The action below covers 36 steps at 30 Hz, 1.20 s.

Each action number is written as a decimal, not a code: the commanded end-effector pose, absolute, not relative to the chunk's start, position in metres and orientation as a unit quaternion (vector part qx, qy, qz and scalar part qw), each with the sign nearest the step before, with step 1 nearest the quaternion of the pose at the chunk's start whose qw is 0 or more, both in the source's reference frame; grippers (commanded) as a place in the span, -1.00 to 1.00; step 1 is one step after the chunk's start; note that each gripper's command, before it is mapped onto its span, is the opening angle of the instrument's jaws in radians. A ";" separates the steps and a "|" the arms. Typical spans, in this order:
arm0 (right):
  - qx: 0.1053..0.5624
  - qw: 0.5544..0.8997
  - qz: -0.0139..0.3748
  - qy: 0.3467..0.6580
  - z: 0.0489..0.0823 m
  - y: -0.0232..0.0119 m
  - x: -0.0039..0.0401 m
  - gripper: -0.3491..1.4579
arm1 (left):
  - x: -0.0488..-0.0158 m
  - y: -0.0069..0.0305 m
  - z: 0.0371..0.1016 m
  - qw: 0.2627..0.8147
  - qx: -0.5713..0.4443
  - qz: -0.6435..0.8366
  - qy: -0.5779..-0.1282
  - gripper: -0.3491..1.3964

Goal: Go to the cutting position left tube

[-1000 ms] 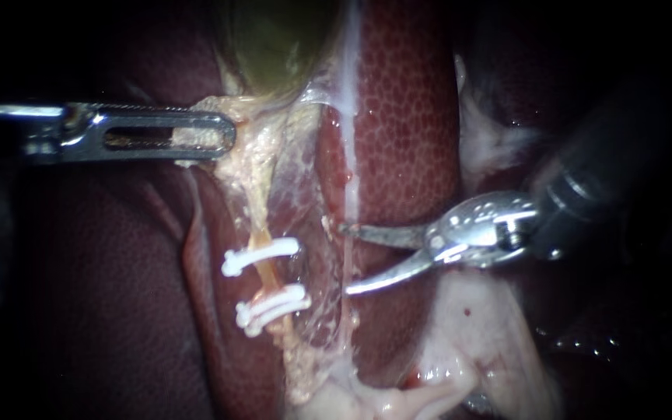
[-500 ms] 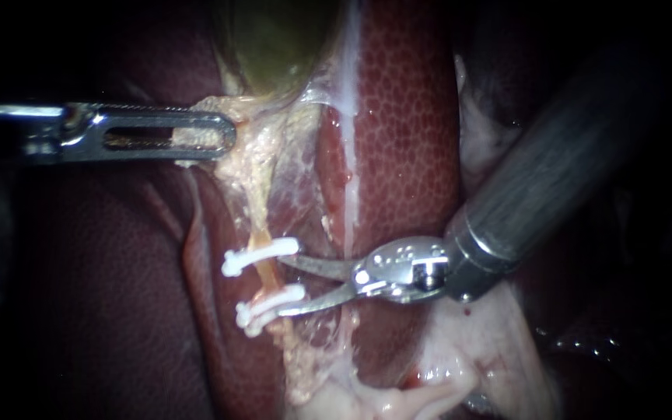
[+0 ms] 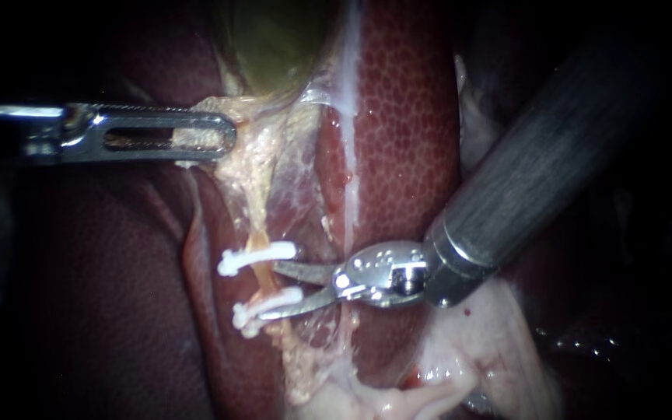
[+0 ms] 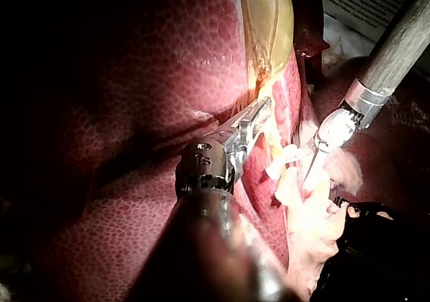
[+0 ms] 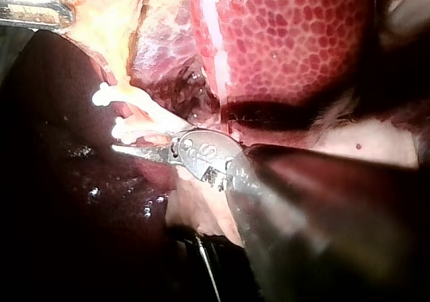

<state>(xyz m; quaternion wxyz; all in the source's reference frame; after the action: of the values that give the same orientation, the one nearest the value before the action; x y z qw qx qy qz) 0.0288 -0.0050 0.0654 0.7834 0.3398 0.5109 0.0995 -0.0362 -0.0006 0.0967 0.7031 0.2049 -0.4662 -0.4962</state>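
- Where it runs down from under the gallbladder (image 3: 274, 39), the clipped tube (image 3: 264, 276) shows as a thin orange-yellow strand near mid-field in the endoscope view. The liver (image 3: 406, 117) lies on both sides of it: dark surface to its left, mottled red lobe to its right.
- Three white clips cross the tube, the upper clip (image 3: 258, 257) and a close pair below it. They sit near each other, with a short bare stretch of tube between the upper clip and the pair.
- Right instrument (image 3: 267, 291): shaft enters from the upper right, and the tip carries two slim curved blades.
  - The blades stand apart with nothing gripped.
  - The upper blade's tip lies just beside the bare stretch, under the upper clip.
  - The lower blade runs along the lower pair and overlaps it.
  - Contact with tube or clip: cannot tell.
- Right wrist view: the clips sit just ahead of the instrument's tip. Only one blade shows plainly, reaching under the lower pair.
- Left instrument (image 3: 223, 136): shaft enters level from the left.
  - Its slotted jaws are clamped on pale yellow tissue (image 3: 254, 148) just below the gallbladder, well above the upper clip.
  - Some of that tissue shows through the slot.
- Left wrist view: the jaws are closed on the same yellow tissue. The right instrument's tip is beside them, at the clips.
- Pale tissue flap (image 3: 468, 350) lies beneath the right instrument's wrist and lower shaft.
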 end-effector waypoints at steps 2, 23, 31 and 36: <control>0.346 0.781 0.093 0.512 0.0651 -0.0050 0.0289 0.88 | -0.0362 -0.0006 0.0967 0.703 0.205 -0.496 -0.466 -1.00; 0.374 0.766 0.106 0.512 0.0661 -0.0055 0.0339 0.86 | -0.0367 -0.0006 0.0968 0.703 0.204 -0.497 -0.466 -1.00; 0.384 0.761 0.109 0.512 0.0667 -0.0060 0.0353 0.82 | -0.0368 -0.0006 0.0968 0.703 0.203 -0.498 -0.466 -1.00; 0.385 0.760 0.111 0.511 0.0668 -0.0060 0.0354 0.82 | -0.0368 -0.0006 0.0967 0.703 0.203 -0.498 -0.466 -1.00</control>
<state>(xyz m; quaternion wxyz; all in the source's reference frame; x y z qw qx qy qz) 0.0354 -0.0060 0.0668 0.7603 0.3852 0.5111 0.1111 -0.0368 -0.0007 0.0968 0.7029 0.2033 -0.4658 -0.4976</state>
